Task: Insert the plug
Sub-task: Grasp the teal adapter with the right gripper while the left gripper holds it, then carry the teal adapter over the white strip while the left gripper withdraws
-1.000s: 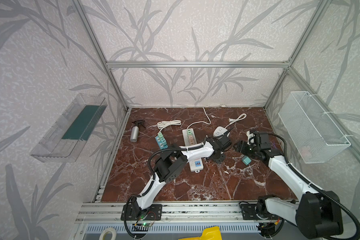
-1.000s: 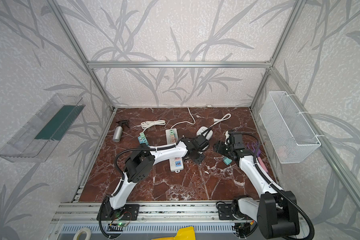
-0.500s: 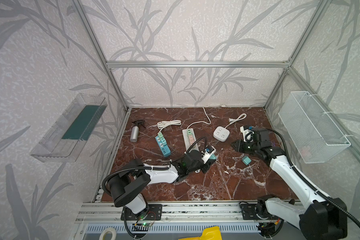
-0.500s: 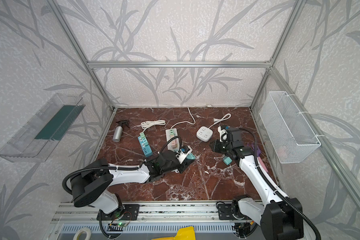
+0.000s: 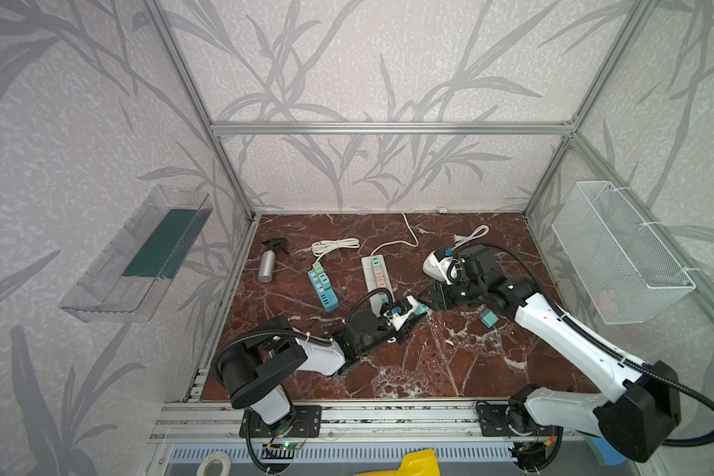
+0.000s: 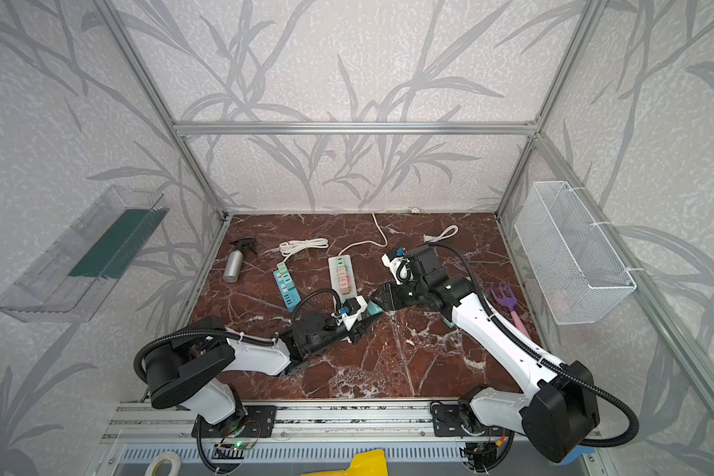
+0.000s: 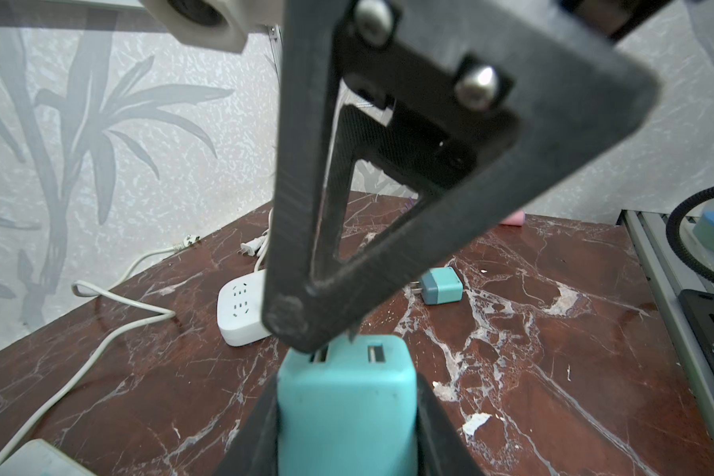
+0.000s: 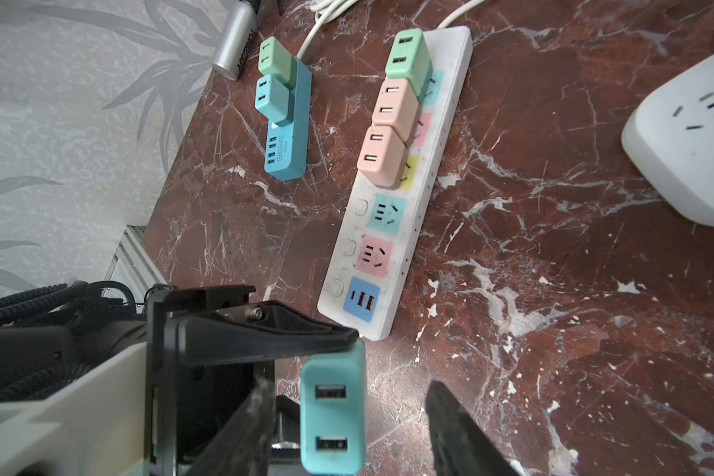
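A teal plug (image 5: 421, 307) with two USB slots hangs just above the marble, with my left gripper (image 7: 347, 412) shut on its sides. My right gripper (image 8: 349, 385) stands open around the same plug (image 8: 332, 412), with a gap on each side; one of its fingers (image 7: 388, 165) reaches over the plug's slotted face. In both top views the two grippers meet near the front end of the white power strip (image 5: 378, 280). That strip (image 8: 408, 185) carries one green and two peach plugs, and its teal and pink sockets are free. The plug's prongs are hidden.
A teal power strip (image 5: 322, 286) with two plugs lies left of the white one. A white square socket (image 8: 688, 140) and a second teal plug (image 7: 441, 285) lie on the marble. A spray bottle (image 5: 267, 266), a purple fork (image 6: 507, 303) and a wire basket (image 5: 618, 251) stand further out.
My left arm drew back toward the front with the teal plug and now holds still. My right gripper came left from the white square socket and now straddles the plug.
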Controlling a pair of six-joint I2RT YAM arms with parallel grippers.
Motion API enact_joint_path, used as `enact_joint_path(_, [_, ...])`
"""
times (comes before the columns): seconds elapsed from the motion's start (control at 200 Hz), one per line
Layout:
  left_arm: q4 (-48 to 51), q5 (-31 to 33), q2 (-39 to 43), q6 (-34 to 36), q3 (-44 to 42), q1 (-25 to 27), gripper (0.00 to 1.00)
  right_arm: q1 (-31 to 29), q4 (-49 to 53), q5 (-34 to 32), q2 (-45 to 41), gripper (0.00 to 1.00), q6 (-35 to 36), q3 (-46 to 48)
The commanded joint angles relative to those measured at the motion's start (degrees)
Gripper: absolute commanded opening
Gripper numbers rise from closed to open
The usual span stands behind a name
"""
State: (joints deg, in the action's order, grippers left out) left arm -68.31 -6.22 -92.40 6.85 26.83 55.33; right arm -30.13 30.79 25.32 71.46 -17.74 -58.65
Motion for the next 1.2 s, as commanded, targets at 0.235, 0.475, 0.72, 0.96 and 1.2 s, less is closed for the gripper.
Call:
enact_joint_path(0.235, [-6.63,-2.10,-1.73,0.52,-0.90,0.13,0.00,-0.35,0.26,4.67,0.58,0.45,0.14,3.61])
enact_joint_path(0.475, [-7.05,-2.96,-1.58,0.45,-1.60,0.13,0.00,-0.70,-3.07,7.46,2.04,0.22,-2.48,3.14])
enact_joint_path(0.72, [-8.80,-2.75,-1.96,0.40,-2.40,0.13,0.00,-2.17,-2.01,6.45,4.18,0.34,-1.45,2.02])
enact_joint_path(0.96, [-9.74,-2.66,-2.25,0.18,-2.61,0.13,0.04,-2.84,-2.22,5.86,5.91,0.09,-1.55,0.91])
enact_joint_path(1.2, [-12.57,5.38,0.27,-2.00,-6.46,0.29,0.56,-2.84,-2.20,-2.76,1.85,0.00,-3.52,-0.68])
